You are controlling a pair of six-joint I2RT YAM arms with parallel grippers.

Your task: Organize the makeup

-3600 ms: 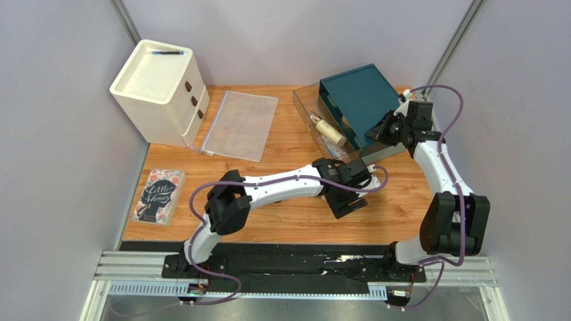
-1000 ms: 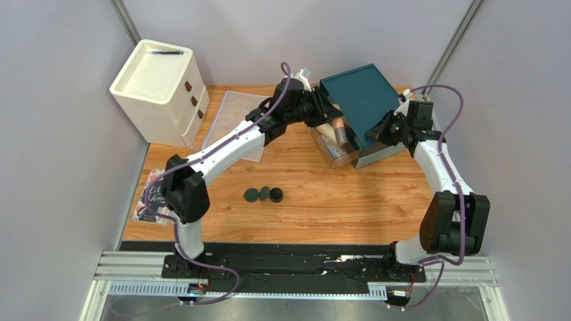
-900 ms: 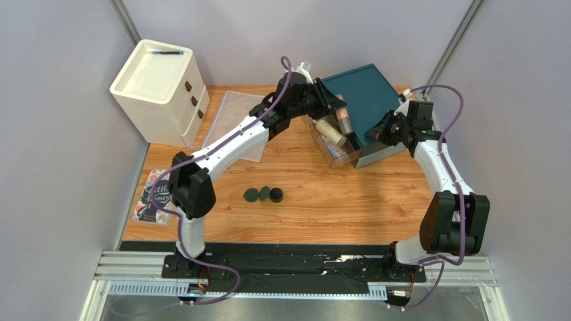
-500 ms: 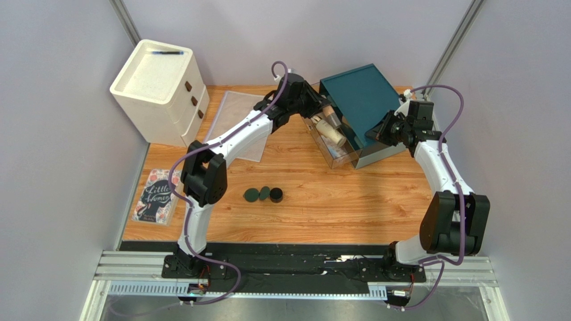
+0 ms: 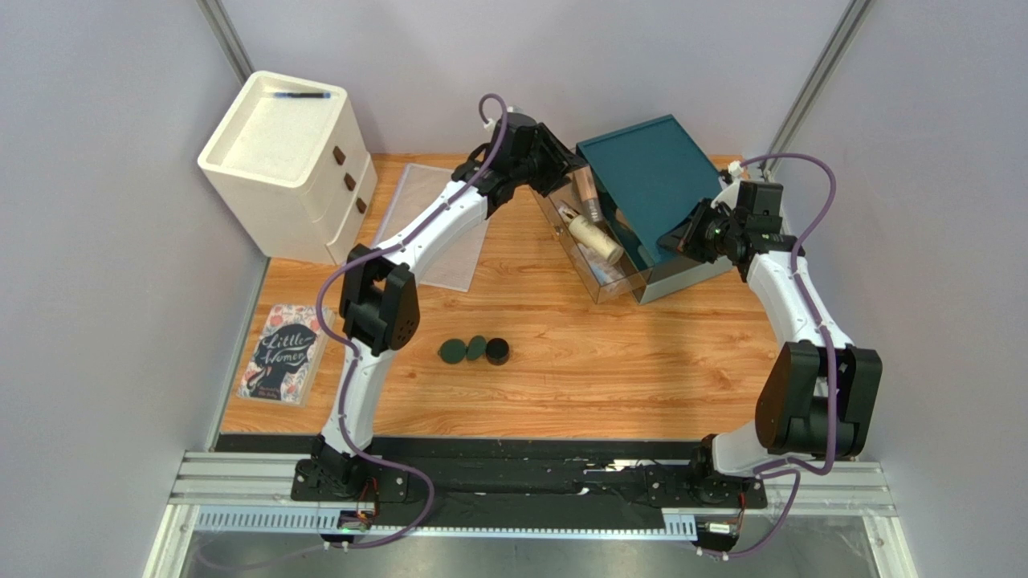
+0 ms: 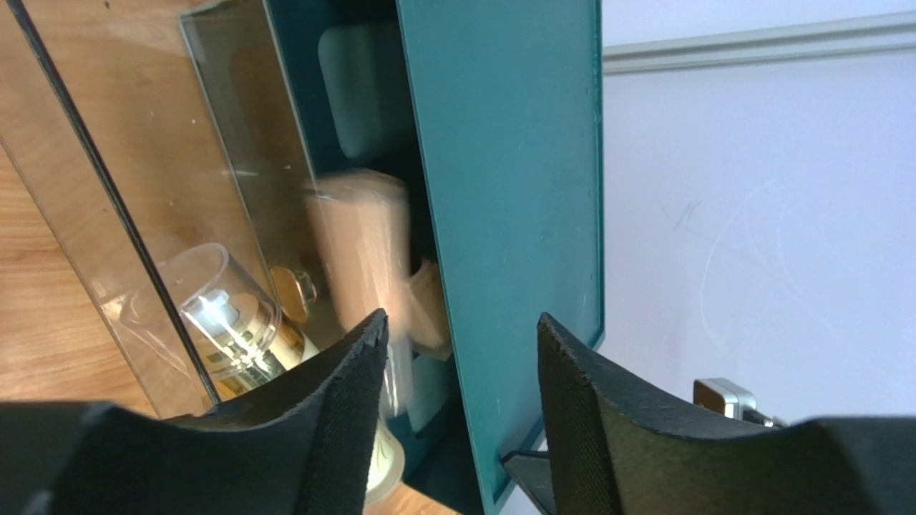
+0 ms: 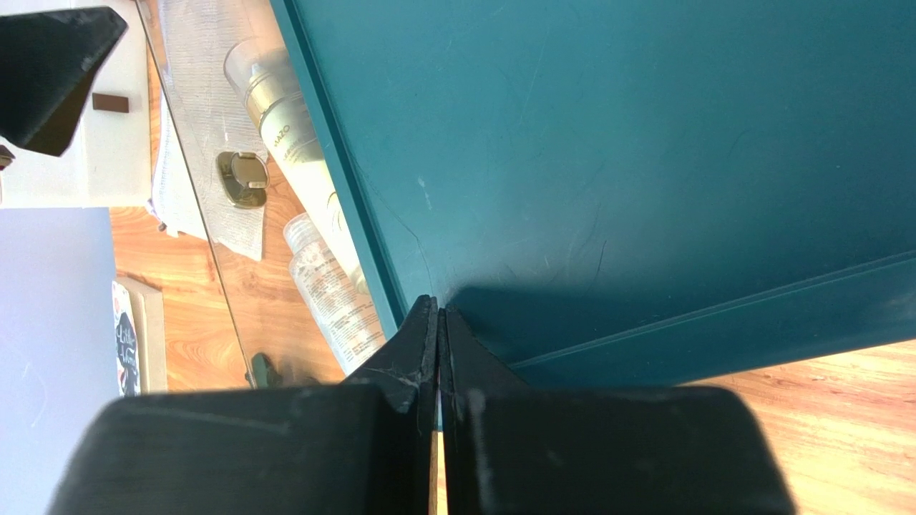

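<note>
The left arm has moved only a little since a second ago. The tube (image 5: 588, 190) it carried then is out of its fingers now. The left gripper (image 5: 558, 169) (image 6: 460, 322) hangs over the far left corner of the box (image 5: 609, 287), jaws spread wide with nothing between them and touching nothing I can see. From its wrist view the pinkish tube (image 6: 360, 258) shows blurred just past the fingertips, inside the clear wall and close against the teal top (image 6: 505, 161).

The right gripper (image 5: 690, 235) (image 7: 439, 306) is pressed closed on the edge of the box's flat top.

A cream bottle (image 5: 597, 237) (image 7: 290, 118) lies in the box just nearer than the tube, and a clear tube (image 7: 328, 290) lies beside it.

The table (image 5: 603, 373) is bare orange wood between grey walls (image 5: 109, 301). Three dark puffs (image 5: 478, 348) sit in a tight row mid-table, well apart from both grippers and nearer the arm bases. A clear pouch (image 5: 432, 223) lies flat under the left arm's reach. White drawers (image 5: 290, 151) stand at the far left corner, and a book (image 5: 286, 353) lies at the left edge.
</note>
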